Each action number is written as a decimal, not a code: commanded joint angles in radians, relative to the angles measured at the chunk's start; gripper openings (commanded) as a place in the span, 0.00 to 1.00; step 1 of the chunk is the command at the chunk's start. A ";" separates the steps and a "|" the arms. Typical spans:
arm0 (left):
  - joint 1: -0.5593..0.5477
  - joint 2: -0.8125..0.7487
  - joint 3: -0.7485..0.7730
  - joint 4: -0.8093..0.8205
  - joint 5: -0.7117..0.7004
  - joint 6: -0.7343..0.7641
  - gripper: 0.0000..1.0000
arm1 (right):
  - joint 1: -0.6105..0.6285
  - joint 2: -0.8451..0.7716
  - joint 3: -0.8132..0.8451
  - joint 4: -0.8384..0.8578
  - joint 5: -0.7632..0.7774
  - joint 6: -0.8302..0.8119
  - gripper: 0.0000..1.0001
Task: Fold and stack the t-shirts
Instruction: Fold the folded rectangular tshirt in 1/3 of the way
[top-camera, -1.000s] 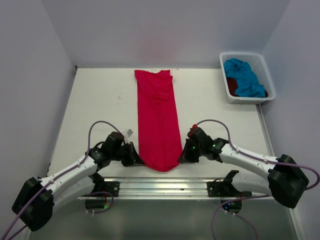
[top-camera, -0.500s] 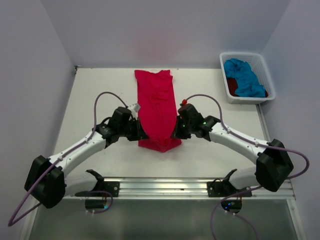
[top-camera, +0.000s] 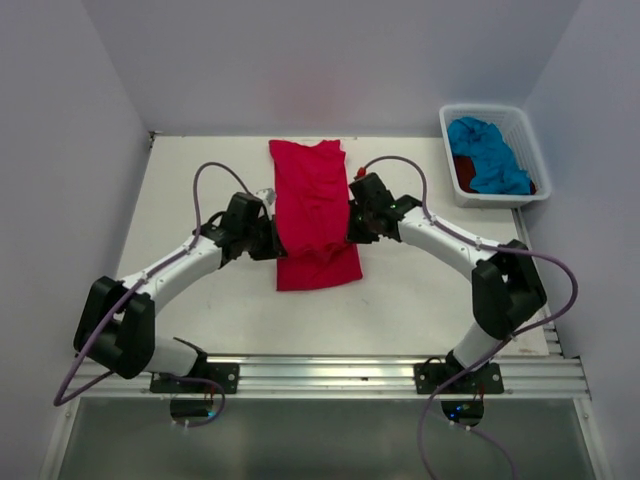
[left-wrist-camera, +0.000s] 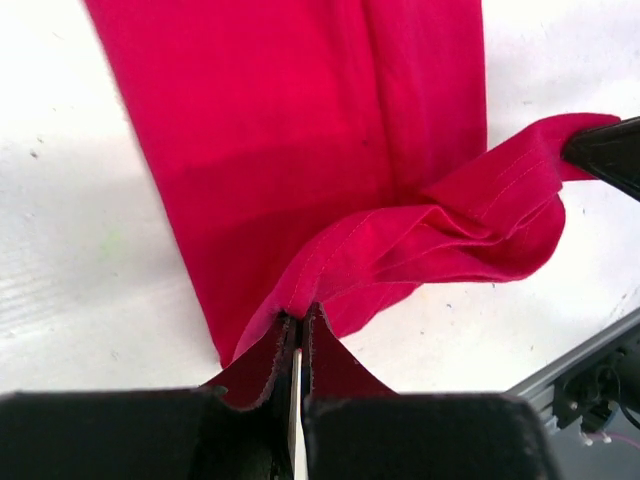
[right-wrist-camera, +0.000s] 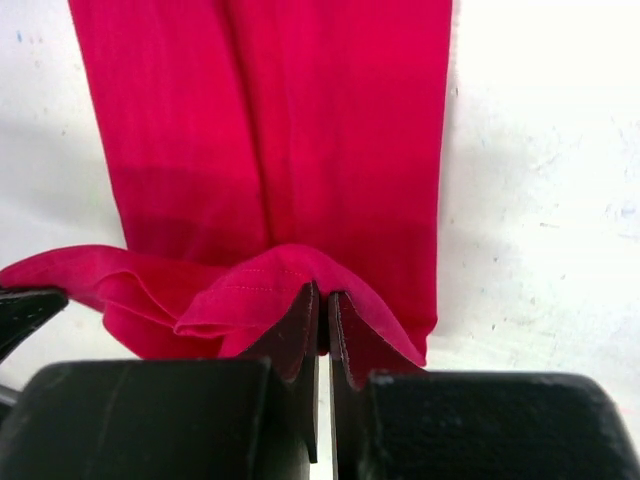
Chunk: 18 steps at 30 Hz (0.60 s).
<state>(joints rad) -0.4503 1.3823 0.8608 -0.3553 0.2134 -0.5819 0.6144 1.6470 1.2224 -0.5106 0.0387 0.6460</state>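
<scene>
Both arms, left arm (top-camera: 180, 268) and right arm (top-camera: 440, 238), reach forward and inward over the counter (top-camera: 420, 290). The left fingers (top-camera: 271, 241) and right fingers (top-camera: 353, 227) are each pinched tight on a hem corner of the red-pink t-shirt (top-camera: 312, 190). The hem is held doubled over the shirt's middle, and the shirt lies lengthwise at the counter's centre.

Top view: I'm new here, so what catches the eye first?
The bright red-pink t-shirt lies as a long strip mid-table, its near hem pinched up by the left gripper and right gripper, both shut. At the far right corner, a white basket holds a crumpled turquoise t-shirt.
</scene>
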 joint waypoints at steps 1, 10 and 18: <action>0.028 0.038 0.063 0.039 -0.022 0.051 0.00 | -0.016 0.046 0.087 -0.002 0.036 -0.063 0.00; 0.084 0.256 0.214 0.191 -0.115 0.103 0.54 | -0.074 0.310 0.372 0.027 0.082 -0.160 0.23; 0.193 0.207 0.465 0.219 -0.246 0.109 1.00 | -0.108 0.334 0.460 0.118 0.132 -0.241 0.83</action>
<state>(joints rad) -0.2523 1.7073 1.2213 -0.2401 0.0509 -0.5243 0.5079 2.1036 1.7729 -0.4709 0.1268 0.4519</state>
